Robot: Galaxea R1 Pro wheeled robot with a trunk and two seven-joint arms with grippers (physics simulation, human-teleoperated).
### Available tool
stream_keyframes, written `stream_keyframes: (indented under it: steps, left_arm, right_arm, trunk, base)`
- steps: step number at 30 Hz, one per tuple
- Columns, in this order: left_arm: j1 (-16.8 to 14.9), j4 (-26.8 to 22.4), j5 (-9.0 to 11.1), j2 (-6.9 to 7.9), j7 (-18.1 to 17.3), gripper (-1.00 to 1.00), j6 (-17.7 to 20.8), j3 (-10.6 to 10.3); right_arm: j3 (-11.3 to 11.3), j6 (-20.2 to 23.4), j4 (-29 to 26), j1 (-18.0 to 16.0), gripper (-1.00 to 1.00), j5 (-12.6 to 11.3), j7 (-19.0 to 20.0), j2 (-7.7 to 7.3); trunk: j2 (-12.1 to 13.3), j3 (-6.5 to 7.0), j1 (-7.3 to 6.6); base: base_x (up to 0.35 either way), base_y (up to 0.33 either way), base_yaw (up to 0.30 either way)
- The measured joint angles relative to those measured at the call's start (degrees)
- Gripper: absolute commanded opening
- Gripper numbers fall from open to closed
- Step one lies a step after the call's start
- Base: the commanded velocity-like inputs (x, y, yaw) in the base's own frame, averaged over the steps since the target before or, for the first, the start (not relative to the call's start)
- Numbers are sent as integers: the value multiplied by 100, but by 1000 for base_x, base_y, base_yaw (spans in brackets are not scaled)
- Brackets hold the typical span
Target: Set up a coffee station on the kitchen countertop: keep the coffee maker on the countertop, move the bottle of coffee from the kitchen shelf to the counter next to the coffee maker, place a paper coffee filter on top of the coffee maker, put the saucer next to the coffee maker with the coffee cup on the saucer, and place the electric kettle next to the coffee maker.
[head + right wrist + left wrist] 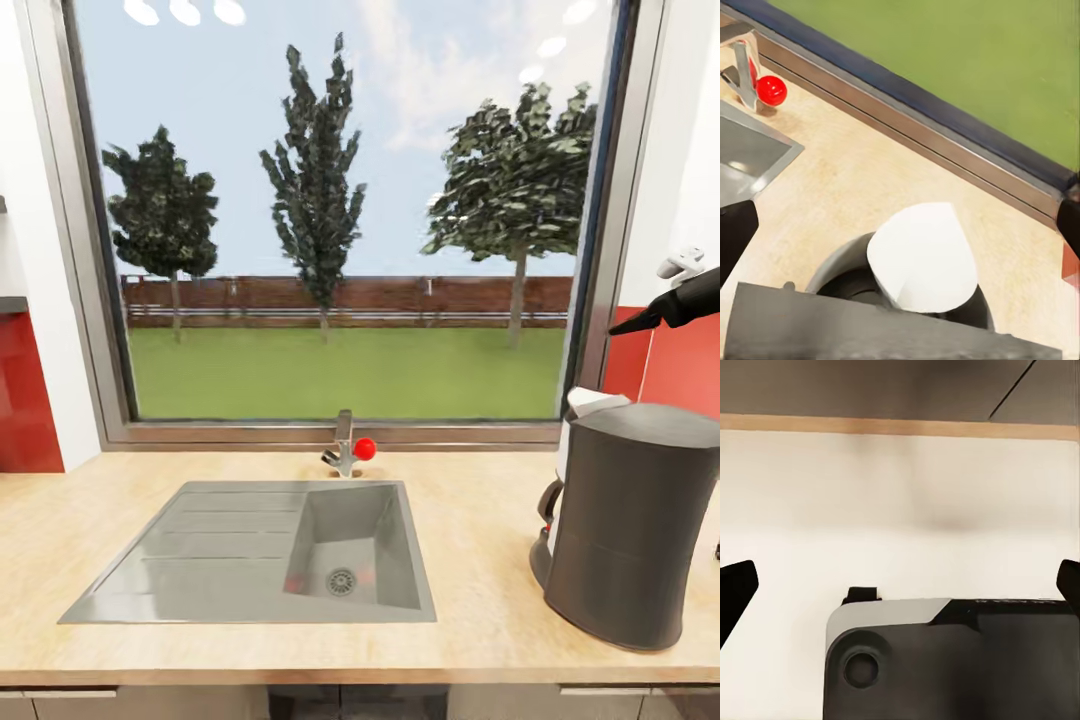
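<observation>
Coffee maker (pixel 632 520) upright on the kitchen countertop (pixel 480 570), right of the sink (pixel 260 555), near the front edge. Paper coffee filter (pixel 922 259) rests on its open top. Window (pixel 340 210) behind. Right gripper (pixel 900 225) spread wide above, holding nothing. Left gripper (pixel 900 585) likewise open, empty.

The coffee maker (pixel 632 525) stands on the kitchen countertop (pixel 470 500), right of the sink (pixel 262 553). A white piece, perhaps the paper coffee filter (pixel 594 401), sits at its top. The right gripper (pixel 640 320) hovers above it.
</observation>
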Motion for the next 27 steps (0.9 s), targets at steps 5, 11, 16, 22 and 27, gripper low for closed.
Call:
stream_keyframes:
  steps: [5, 11, 16, 22, 27]
  left_arm:
    - [1, -1, -1, 0, 0, 100, 0, -2]
    - [1, -1, -1, 0, 0, 100, 0, -3]
    - [1, -1, -1, 0, 0, 100, 0, -3]
    - [1, -1, -1, 0, 0, 100, 0, -4]
    - [1, -1, 0, 0, 0, 100, 0, -3]
  right_arm:
    - [2, 3, 1, -1, 100, 2, -4, 1]
    - [8, -2, 1, -1, 100, 4, 3, 2]
    - [11, -2, 1, 0, 100, 7, 3, 1]
    - [16, -1, 1, -1, 100, 13, 0, 2]
    - [19, -1, 1, 0, 100, 10, -4, 1]
  trunk:
    - [0, 8, 1]
    - [0, 10, 0]
    - [0, 10, 0]
    - [0, 10, -1]
    - [0, 10, -1]
  base:
    - [-95, -83, -78]
    - [-154, -159, -13]
    - [-51, -54, -3]
    - [-2, -185, 0]
    - [0, -113, 0]
